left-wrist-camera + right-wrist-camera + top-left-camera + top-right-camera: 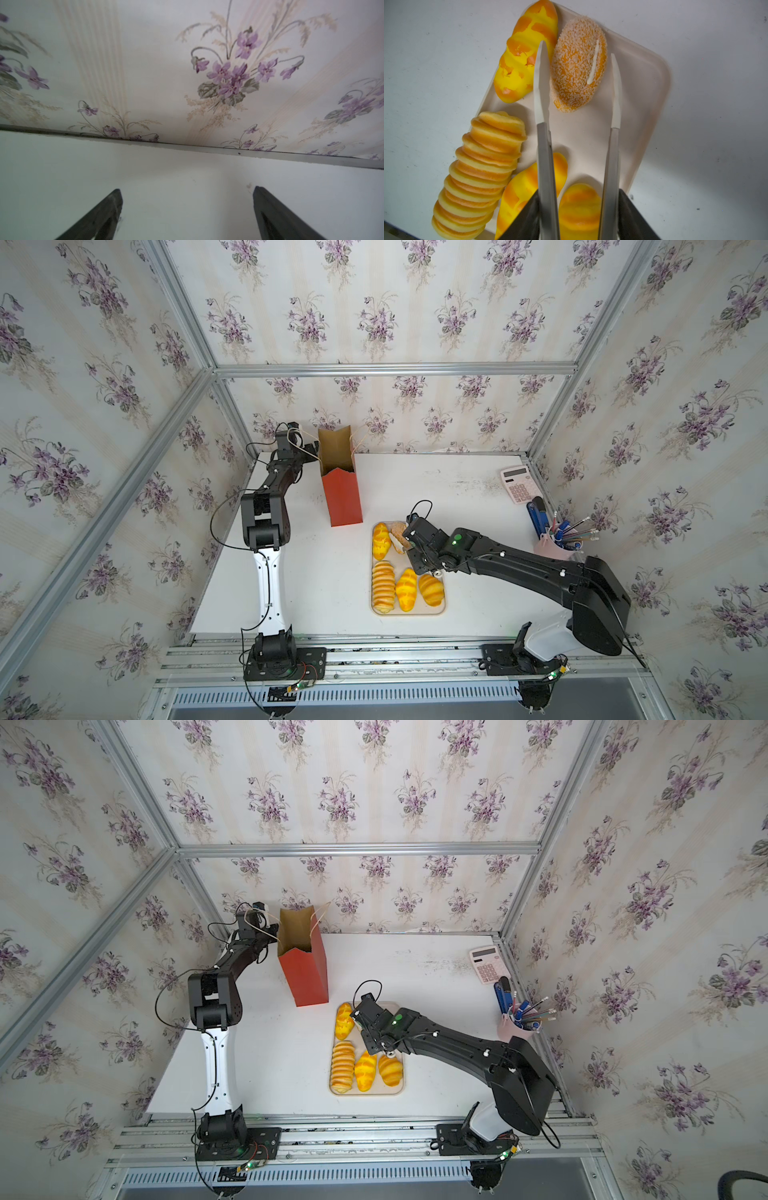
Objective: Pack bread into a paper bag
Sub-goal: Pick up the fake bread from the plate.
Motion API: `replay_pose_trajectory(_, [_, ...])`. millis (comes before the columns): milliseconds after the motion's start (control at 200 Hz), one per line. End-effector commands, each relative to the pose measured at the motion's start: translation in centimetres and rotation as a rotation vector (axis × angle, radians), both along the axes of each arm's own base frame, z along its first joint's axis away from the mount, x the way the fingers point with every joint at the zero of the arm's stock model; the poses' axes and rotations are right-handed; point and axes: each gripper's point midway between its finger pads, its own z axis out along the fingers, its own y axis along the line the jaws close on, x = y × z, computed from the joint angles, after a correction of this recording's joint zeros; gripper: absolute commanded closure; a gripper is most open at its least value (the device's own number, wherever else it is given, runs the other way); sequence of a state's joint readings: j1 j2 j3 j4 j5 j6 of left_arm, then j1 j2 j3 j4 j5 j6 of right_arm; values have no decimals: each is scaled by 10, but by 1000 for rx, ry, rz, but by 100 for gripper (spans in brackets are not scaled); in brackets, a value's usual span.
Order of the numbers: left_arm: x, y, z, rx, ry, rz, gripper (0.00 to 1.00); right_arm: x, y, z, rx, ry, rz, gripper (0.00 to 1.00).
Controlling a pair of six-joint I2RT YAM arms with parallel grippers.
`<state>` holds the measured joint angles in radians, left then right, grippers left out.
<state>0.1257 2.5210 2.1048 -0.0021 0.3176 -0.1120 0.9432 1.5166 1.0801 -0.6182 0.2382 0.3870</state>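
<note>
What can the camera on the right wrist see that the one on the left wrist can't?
Only the right wrist view shows the beige tray of bread, with tongs held in the right gripper, their tips either side of the speckled bun. Only the left wrist view shows the flowered wallpaper and the left gripper, open and empty. Both show the white table and their own gripper.

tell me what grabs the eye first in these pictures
A red paper bag stands open at the far left of the table, beside the left gripper. Near the middle, a beige tray carries glossy yellow-orange bread, and the right gripper holds tongs straddling a speckled bun.
</note>
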Motion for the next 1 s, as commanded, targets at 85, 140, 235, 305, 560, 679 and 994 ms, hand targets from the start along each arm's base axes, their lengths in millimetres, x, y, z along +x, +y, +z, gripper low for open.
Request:
replay_pose_trajectory(85, [-5,-14,19,-7,-32,-81,0,10,0,-5,32,-9,1,47])
replay_pose_trajectory(140, [-7,-15,20,-9,-35,-85,0,12,-1,-8,36,-4,1,47])
replay_pose_trajectory(235, [-10,-16,20,-18,-37,-88,0,13,-1,-13,35,5,6,48])
replay_pose_trajectory(305, [-12,-18,20,-20,-39,-94,0,15,-1,-16,36,7,7,50])
replay_pose_trajectory(560, [-19,-18,21,-21,-46,-87,0,18,2,-18,40,8,17,57])
replay_pose_trajectory(679, [-18,-18,22,-20,-48,-85,0,19,4,-19,45,11,22,61])
replay_pose_trajectory(994, [-19,-18,17,-21,-38,-86,0,24,8,30,26,-55,38,63])
